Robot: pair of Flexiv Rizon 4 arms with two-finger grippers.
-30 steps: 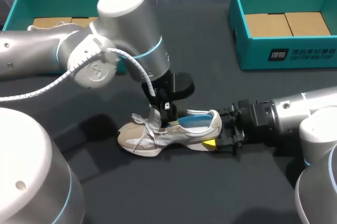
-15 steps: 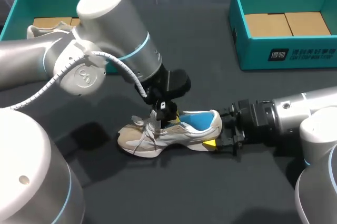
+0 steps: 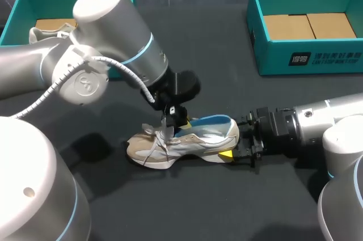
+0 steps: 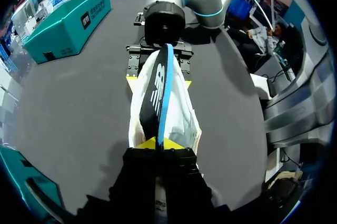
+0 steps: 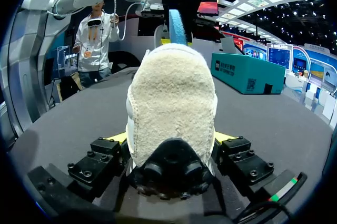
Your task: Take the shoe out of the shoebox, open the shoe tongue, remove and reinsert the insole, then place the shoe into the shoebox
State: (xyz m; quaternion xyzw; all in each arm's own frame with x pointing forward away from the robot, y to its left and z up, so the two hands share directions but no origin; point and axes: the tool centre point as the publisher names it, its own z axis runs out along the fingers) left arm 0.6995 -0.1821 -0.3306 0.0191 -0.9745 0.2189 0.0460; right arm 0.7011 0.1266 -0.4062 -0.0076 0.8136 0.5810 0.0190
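The left gripper (image 4: pixel 159 143) hung over the laced middle of the shoe (image 3: pixel 170 144), its yellow tips closed tight on the middle of the insole (image 4: pixel 160 89). The insole stood on edge between the fingers, dark on one face and blue on the other. From there it ran back along the shoe's opening toward the heel, its rear part down inside the collar and its front end still down inside the shoe under the tongue. The shoe itself, pale beige and white with loose laces, sat on its sole on the dark table (image 3: pixel 227 207), toe pointing away from the right arm. At the heel, the right gripper (image 5: pixel 168 137) had its two fingers set wide apart, pressed against the heel's two sides low down near the sole, so the heel was clamped between them. In the right wrist view the fleecy heel collar filled the space ahead of that gripper, with the blue edge of the insole rising above it. Well beyond the heel end of the shoe, on the far side of the table, stood an open teal shoebox (image 3: pixel 317 59) lined with cardboard (image 3: pixel 309 25). A second teal shoebox (image 3: pixel 22 3) stood well beyond the toe end, partly hidden behind the left arm.
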